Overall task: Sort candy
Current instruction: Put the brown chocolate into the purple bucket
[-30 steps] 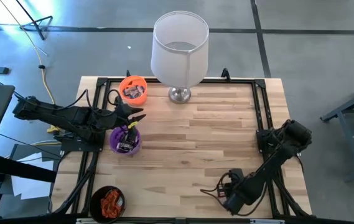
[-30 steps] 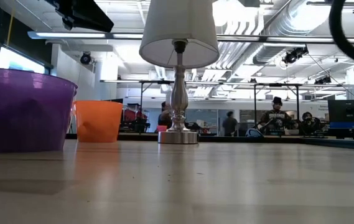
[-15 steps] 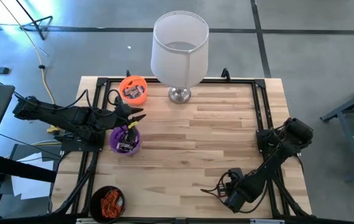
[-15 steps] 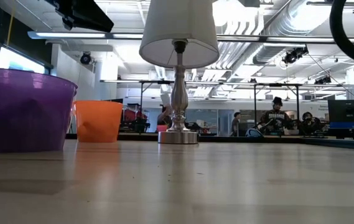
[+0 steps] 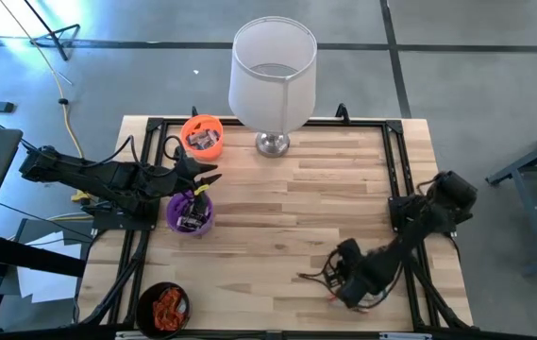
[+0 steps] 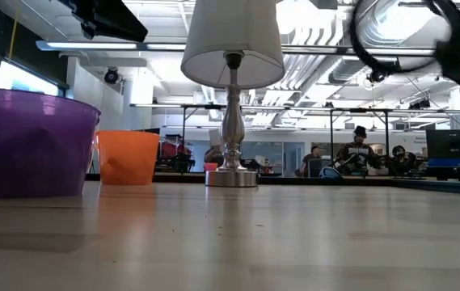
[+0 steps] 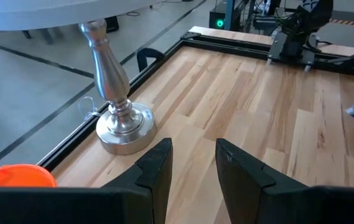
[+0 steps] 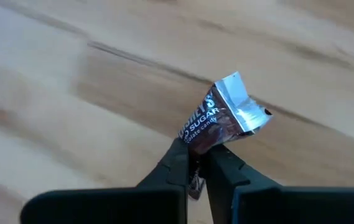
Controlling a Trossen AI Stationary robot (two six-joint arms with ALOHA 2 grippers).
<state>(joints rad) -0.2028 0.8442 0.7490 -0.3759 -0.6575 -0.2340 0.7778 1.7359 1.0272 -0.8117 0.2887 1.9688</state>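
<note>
A dark brown candy [image 8: 217,118] with a crimped silver end is held in my right gripper [image 8: 198,167], which is shut on it. That gripper [image 5: 336,280] hangs low over the table near the front right and points steeply down. My left gripper [image 5: 204,179] waits open above the purple cup [image 5: 190,212] at the table's left. In the left wrist view its fingers [image 7: 192,163] have nothing between them. The orange cup [image 5: 202,135] holds some candy. The black cup [image 5: 163,308] holds orange-red candy. My right gripper pinches the brown candy by one end of its wrapper [image 8: 195,146] between its two fingertips, coming from above and pointing steeply down. The body and silver end [image 8: 242,106] stick out past the fingertips. The candy looks clear of the wood.
A lamp with a white shade [image 5: 273,80] and a metal foot [image 5: 271,144] stands at the far edge. A black frame [image 5: 395,161] runs around the table [image 5: 325,208]. Bare wood lies between the arms. People sit in the room behind [image 6: 359,153].
My right gripper has shut on the brown candy. It has then moved toward the table's far and left side, rising a little and rolling at the wrist, with the candy carried along. My left gripper has kept still.
</note>
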